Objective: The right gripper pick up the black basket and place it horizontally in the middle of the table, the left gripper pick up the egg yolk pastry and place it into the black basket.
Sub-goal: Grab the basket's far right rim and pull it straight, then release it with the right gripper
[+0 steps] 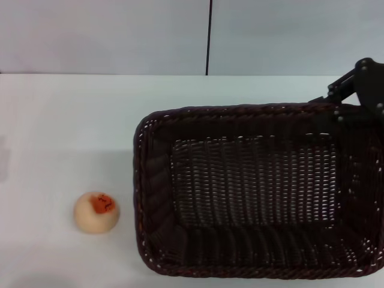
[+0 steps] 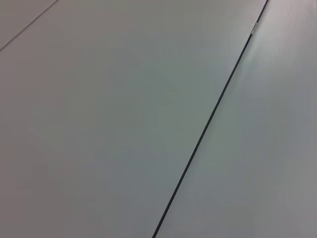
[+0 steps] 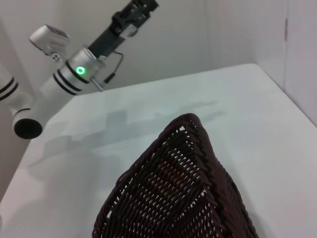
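right claw [image 1: 354, 96] at basket's far right rim, grip state unclear | basket [image 1: 258, 192] up off worktop [image 1: 66, 120], spreading leftward and nearer from that claw | pastry [image 1: 96, 212] well apart beyond basket's left end | left claw raised over far worktop corner

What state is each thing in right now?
black basket: up off the table, open side up, nothing inside.
egg yolk pastry: on the table left of the basket, apart from it, untouched.
right gripper: at the basket's far right rim.
left gripper: raised off the table, away from the pastry.
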Robot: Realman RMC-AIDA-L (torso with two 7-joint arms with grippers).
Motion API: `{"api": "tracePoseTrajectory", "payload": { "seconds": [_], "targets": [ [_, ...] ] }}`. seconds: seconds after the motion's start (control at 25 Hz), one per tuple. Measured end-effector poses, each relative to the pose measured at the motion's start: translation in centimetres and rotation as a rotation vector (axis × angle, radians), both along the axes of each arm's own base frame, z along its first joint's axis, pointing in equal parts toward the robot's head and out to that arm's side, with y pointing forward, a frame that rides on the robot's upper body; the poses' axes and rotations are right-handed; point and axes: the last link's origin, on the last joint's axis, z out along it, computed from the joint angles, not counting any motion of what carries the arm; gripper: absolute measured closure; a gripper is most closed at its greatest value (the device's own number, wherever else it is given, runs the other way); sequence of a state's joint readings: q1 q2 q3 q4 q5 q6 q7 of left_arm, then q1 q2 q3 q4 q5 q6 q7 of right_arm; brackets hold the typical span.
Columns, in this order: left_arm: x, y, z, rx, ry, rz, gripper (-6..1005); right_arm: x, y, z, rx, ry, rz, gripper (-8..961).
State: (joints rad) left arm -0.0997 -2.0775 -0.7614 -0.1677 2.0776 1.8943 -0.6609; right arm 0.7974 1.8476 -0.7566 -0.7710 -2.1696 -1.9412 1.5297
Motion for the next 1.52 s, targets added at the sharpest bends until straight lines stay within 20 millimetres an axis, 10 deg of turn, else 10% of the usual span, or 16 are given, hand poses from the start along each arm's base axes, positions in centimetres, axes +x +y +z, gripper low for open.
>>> {"api": "tracePoseTrajectory", "payload": {
  "seconds": [0.76, 1.08, 1.52],
  "targets": [
    [0.5, 0.5, -0.3, -0.041, -0.062, -0.058, 469, 0.0, 0.3, -2.1, 0.013, 0.031, 0.083, 740],
    [0.5, 0.2, -0.4, -0.059, -0.088, -0.075, 475, -0.3, 1.1, -2.4, 0.061, 0.024, 0.111, 525],
    [0.8, 0.8, -0.8, -0.098, -0.079, -0.096, 483, -4.5, 4.6, 0.4, 0.327, 0.099, 0.26, 518]
  ]
}}
